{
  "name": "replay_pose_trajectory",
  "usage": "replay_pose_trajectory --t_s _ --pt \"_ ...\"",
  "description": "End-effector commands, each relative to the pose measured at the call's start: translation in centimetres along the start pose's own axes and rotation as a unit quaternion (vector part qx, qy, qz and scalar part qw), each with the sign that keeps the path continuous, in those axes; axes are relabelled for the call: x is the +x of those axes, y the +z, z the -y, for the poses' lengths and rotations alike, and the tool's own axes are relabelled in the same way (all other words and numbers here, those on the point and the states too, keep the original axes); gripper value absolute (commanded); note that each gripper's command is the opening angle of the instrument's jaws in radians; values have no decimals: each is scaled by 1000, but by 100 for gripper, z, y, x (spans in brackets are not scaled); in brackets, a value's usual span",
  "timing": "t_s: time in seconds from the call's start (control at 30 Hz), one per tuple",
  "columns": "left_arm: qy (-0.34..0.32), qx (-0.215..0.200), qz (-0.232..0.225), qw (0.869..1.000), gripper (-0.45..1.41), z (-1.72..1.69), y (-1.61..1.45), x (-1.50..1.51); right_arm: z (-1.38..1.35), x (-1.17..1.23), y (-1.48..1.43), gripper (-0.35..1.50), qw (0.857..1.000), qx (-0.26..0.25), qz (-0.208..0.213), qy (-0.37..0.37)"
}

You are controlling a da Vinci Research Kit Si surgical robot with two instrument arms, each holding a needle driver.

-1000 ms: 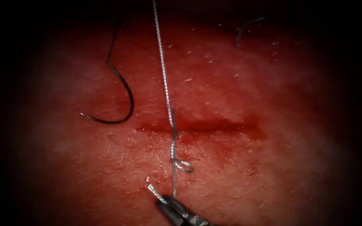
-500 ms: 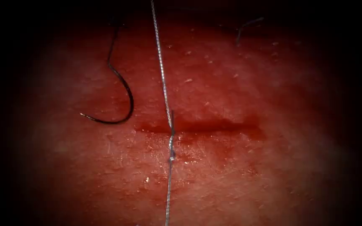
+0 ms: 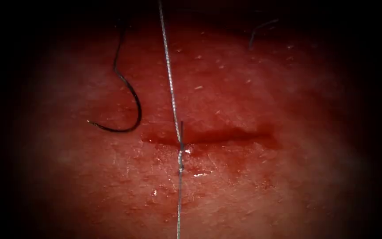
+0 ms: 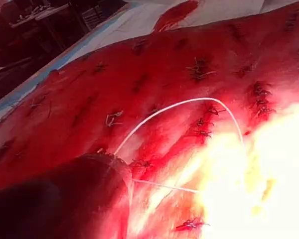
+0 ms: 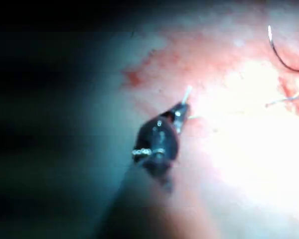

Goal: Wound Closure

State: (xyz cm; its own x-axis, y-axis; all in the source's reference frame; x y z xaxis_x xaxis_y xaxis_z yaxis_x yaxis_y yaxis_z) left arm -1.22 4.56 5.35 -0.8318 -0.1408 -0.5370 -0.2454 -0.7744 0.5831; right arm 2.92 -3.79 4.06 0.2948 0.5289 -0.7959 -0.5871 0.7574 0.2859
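We see the cut [image 3: 208,135] as one dark, wet, level slit across the middle of the tissue [image 3: 244,88], its edges glossy with red fluid [image 3: 239,155] that spreads just below it. One pale, braided thread [image 3: 169,75] runs taut from the upper edge of the endoscope view down to the cut near its left end, crosses it, carries one small knot [image 3: 181,167] just below the slit, and goes on straight to the lower edge. A short dark stub stands up beside the thread at the cut. We count one curved needle [image 3: 127,110]: it lies loose on the tissue to the left of the cut and a little above it, held by neither tool, not in the tissue, with a dark strand trailing up from it. One short cut end of thread [image 3: 259,28] lies far up and to the right. In the right wrist view the right arm's tool [image 5: 182,107] sits with its jaws closed on a short pale bit of thread, above the tissue. In the left wrist view the tissue bears many older stitched cuts, and a white loop of thread arcs over it; for the left arm's tool we cannot tell open from closed.
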Motion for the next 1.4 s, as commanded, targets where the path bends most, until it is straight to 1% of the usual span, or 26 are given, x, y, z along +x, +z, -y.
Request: replay_pose_trajectory --t_s 0.03,0.2,0.3,0.33,0.4,0.43,0.47,0.5,0.53,0.57,0.67,0.73,0.9,1.0,1.07,1.13,1.23,1.33,1.4 --pt "0 2 0 1000 -45 6 9 2 12 -9 -4 -35 1000 3 2 -1" --pt "0 4 4 1000 -45 9 12 -2 20 -7 -14 -35 1000 4 5 -2" --pt "1 5 4 1000 -45 5 11 1 19 -5 -11 -35 1000 3 5 0" --pt "5 5 4 1000 -45 4 9 2 17 -4 -9 -35 1000 2 3 1" --pt "-2 5 5 1000 -45 -3 5 7 9 -1 -7 -35 1000 6 -17 4" --pt "-3 1 6 1000 -45 -5 4 9 4 1 -6 -20 1000 6 -25 6" --pt "-12 -14 1 1000 -45 -12 0 14 -1 4 -5 22 999 7 -32 4" --pt "-15 -24 -2 1000 -45 -16 -3 18 -7 6 -5 46 999 6 -37 0" --pt "-20 -34 -4 999 -45 -20 -6 22 -10 8 -5 56 999 7 -38 1" --pt "-27 -49 -5 998 -45 -27 -11 28 -16 11 -6 73 999 8 -38 3" --pt "-42 -80 -15 996 -45 -45 -24 44 -28 23 -8 113 999 10 -43 0" --pt "-56 -97 -23 993 -45 -60 -36 58 -32 32 -11 125 999 10 -47 4" --pt "-100 -142 -47 984 -45 -93 -71 97 -38 48 -14 126 999 20 -49 5" --pt "-141 -171 -61 973 -45 -109 -99 119 -42 53 -15 125 998 27 -50 4" --pt "-163 -182 -73 967 -45 -116 -117 132 -47 56 -14 123 998 36 -52 5" --pt "-188 -196 -98 957 -45 -124 -143 148 -53 59 -13 123 998 43 -53 7" --pt "-210 -209 -130 946 -45 -133 -180 169 -66 64 -11 115 997 58 -56 9" --pt "-234 -223 -153 934 -45 -141 -219 189 -87 71 -5 111 995 67 -70 14" --pt "-243 -231 -162 928 -45 -147 -240 200 -105 74 2 108 994 75 -75 -1"
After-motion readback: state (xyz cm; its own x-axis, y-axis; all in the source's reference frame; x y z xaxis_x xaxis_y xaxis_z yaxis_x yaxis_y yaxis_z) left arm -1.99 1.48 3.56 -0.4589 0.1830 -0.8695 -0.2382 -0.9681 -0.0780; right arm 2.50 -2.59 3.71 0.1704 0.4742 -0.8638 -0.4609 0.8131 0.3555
